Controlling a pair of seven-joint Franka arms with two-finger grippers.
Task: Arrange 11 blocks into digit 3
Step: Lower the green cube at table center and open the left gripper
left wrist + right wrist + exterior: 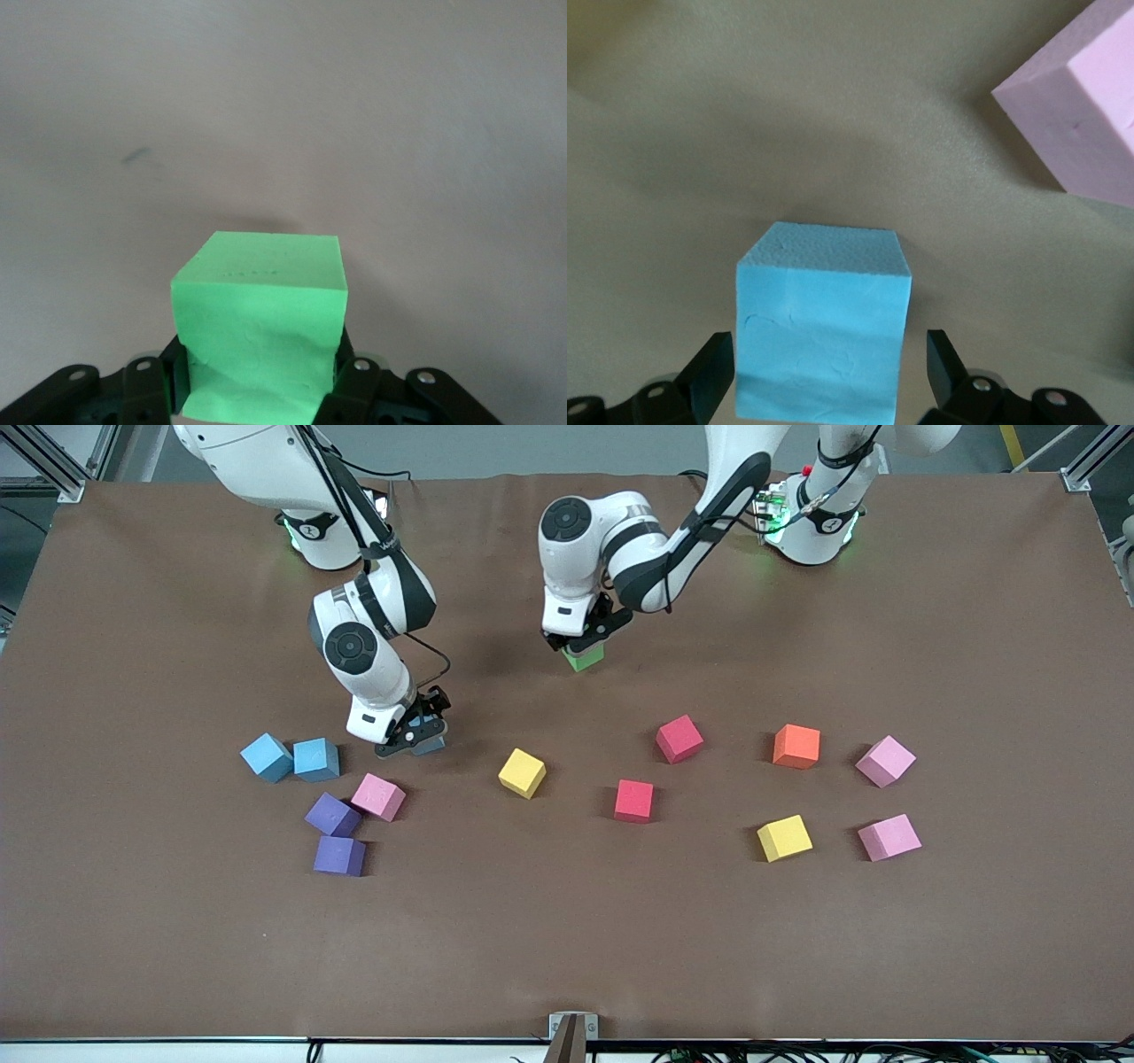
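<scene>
The left gripper [580, 646] clamps the green block [585, 657] near the table's [567, 957] base-side edge, presumably to start the digit. The right gripper [415, 737] straddles a blue block [822, 323], fingers apart, not yet gripping.

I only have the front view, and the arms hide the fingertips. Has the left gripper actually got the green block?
Observer: Yes. In the left wrist view the left gripper is shut on the green block, with a finger pressed against each side.
Operator: And the right one?
Observer: The right gripper is open around a blue block, with a gap showing at each finger.
Operator: Anything close beside that block?
Observer: A pink block lies close by, apart from the blue one.
</scene>
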